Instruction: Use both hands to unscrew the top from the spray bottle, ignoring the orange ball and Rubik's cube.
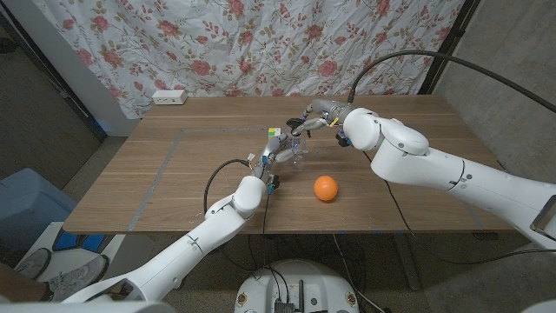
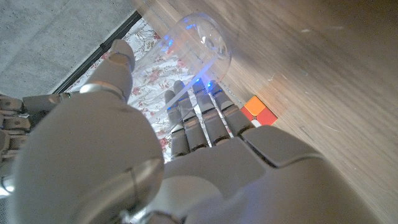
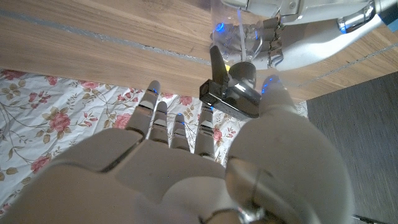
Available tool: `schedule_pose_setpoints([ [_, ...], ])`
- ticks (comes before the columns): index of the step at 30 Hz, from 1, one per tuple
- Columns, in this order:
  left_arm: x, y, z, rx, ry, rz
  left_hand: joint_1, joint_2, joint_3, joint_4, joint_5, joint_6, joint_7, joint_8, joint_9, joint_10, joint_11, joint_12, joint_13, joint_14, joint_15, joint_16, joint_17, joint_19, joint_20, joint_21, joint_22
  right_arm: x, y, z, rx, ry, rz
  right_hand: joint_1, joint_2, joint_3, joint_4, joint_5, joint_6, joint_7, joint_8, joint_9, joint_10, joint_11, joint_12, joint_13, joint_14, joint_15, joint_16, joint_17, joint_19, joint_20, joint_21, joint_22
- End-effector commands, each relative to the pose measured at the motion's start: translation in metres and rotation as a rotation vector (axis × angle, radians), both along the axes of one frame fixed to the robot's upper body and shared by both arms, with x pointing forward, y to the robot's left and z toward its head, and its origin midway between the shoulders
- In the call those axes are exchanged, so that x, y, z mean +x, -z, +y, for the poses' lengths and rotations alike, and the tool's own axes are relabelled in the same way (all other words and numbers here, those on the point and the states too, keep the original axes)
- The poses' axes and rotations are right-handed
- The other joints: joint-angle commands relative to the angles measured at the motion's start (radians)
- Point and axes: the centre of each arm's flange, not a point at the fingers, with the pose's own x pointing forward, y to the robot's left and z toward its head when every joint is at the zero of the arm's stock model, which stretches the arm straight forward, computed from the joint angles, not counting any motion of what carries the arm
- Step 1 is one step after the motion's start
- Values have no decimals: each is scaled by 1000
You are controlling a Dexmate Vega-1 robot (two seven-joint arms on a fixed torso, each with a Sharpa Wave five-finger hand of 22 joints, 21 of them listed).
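plainly clear spray bottle between both hands, liquid level indiscernible

A wooden table with a thin dark line marked across its top stood before a floral curtain patterned with pink roses on white. A white power strip lay at the table's far edge. Grey wall showed beside the curtain, and something blue sat on the floor nearby.
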Motion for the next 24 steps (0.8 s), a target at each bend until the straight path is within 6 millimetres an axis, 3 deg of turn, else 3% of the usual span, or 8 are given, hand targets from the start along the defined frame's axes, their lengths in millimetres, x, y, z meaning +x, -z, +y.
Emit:
schedule_pose_setpoints([
  [1,-5,3,2,-8,-5,-6,-186,207,100,88,0,61,20,1,4,18,-6,5,3,6,-40,4,3,6,5,3,5,-1,6,8,-14,7,9,1,-1,2,-4,-1,13,-8,9,3,-2,8,7,2,-7,5,0,1,-4,0,-3,3],
  [12,-4,5,0,-7,-3,1,-184,206,100,87,0,61,20,0,5,16,-4,4,4,5,-40,6,4,6,5,3,5,0,8,11,-5,7,3,4,2,6,-10,-2,50,-21,27,6,4,8,10,2,-4,4,1,0,-4,0,-2,3],
  [24,-4,5,-1,-7,4,-1,-184,205,101,88,0,61,20,-1,5,16,-4,3,4,6,-39,7,5,7,7,4,5,3,9,14,7,17,-12,33,18,26,-28,2,132,-85,69,15,32,-13,19,0,13,3,9,-2,10,-3,4,3],
])
